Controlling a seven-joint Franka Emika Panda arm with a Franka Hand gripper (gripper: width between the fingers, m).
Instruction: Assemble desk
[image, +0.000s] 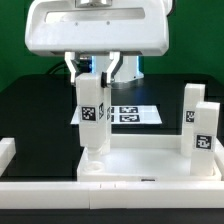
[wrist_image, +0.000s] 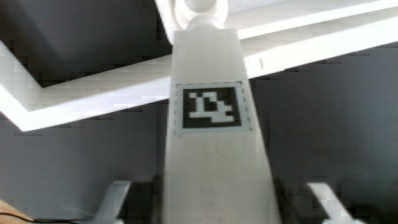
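Two square white plastic tagged legs (image: 198, 125) stand in the white rimmed tabletop (image: 150, 160); the tool (image: 92, 72), part-closed, grips a third leg (image: 91, 120) at its socket.

Low frontal exterior; close wrist downlook

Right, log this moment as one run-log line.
pincer: shut on leg | leg: upright at tabletop corner | two legs: standing at exterior view's right

The desk tabletop (image: 150, 165) and its legs (image: 92, 110) are seen as smooth white plastic with a faint sheen. The tags (wrist_image: 212, 107) are printed in matt black and white. The surface (image: 30, 110) is covered in matt black.
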